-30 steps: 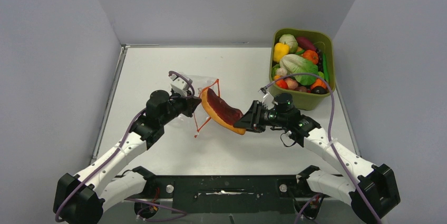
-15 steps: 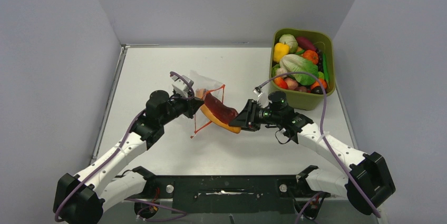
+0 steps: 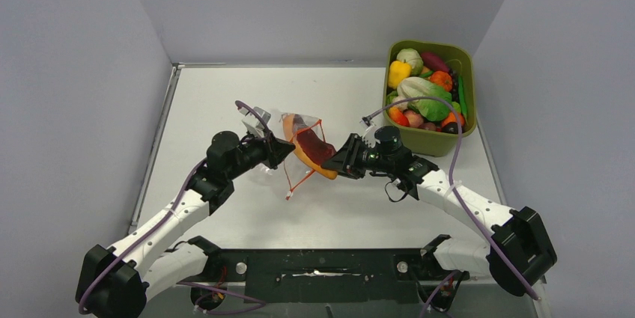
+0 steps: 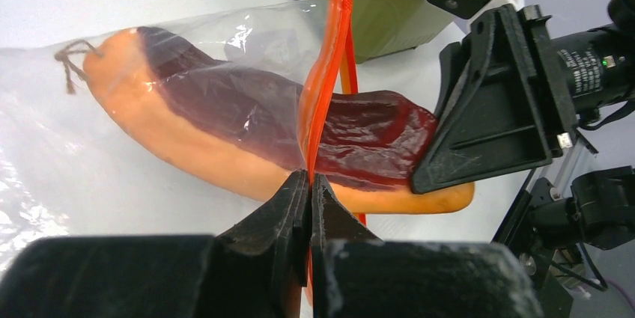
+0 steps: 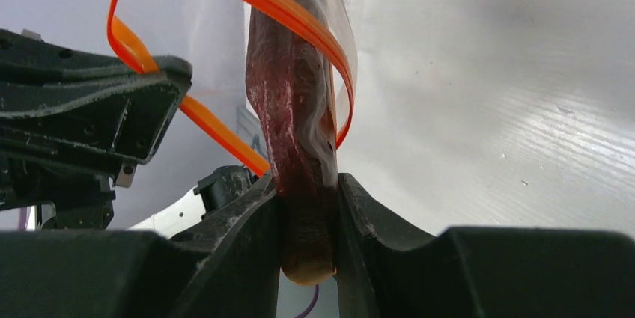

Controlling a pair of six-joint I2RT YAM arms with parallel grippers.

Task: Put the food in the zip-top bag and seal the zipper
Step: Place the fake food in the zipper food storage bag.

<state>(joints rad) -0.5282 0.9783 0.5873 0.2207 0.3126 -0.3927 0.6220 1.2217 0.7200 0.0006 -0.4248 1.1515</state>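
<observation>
Half the food (image 4: 187,123) lay inside the zip-top bag (image 4: 247,26) mid-frame, left gripper (image 4: 309,181) pinching the zipper (image 4: 329,56), right gripper (image 5: 308,187) clamping the food; pushing deeper seemed next.

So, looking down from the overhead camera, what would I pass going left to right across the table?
The left gripper pinching the zipper → orange-and-maroon food → right gripper → green tub. The clear bag overlaps these, so it's left out.
</observation>
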